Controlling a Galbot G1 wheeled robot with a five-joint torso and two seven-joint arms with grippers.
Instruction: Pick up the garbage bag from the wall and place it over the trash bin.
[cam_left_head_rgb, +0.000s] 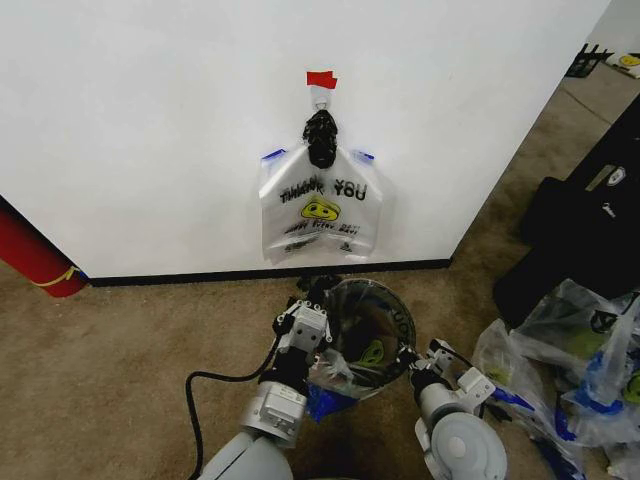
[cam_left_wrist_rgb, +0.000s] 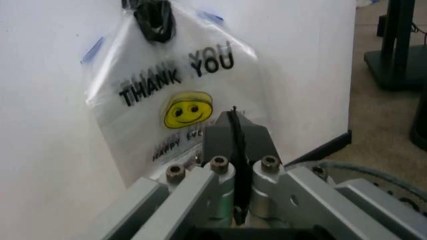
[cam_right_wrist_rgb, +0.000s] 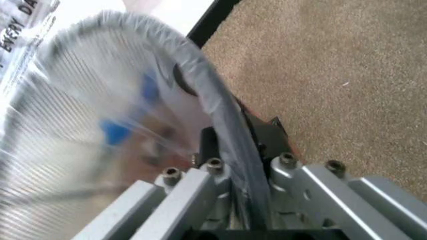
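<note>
White wall (cam_left_head_rgb: 150, 120) w/ black baseboard, tan carpet below; garbage bag (cam_left_head_rgb: 321, 205) hangs flat on wall from a black clip under red tape strip (cam_left_head_rgb: 321, 78).
Bag: thin, see-through white plastic, crinkly, blue handles, black "THANK YOU" lettering, yellow smiley print. Directly below it on carpet sits the trash bin (cam_left_head_rgb: 385, 310), round black wire mesh, already lined w/ glossy clear plastic pulled over the rim. Left gripper (cam_left_head_rgb: 312, 300) at bin's left rim, dark fingers (cam_left_wrist_rgb: 235, 135) pressed together, w/ no plastic film between them. Right gripper (cam_left_head_rgb: 412, 358) at bin's right rim, clamped on the plastic-wrapped rim. Clear bags (cam_left_head_rgb: 570, 360) w/ green and blue contents heaped at right.
</note>
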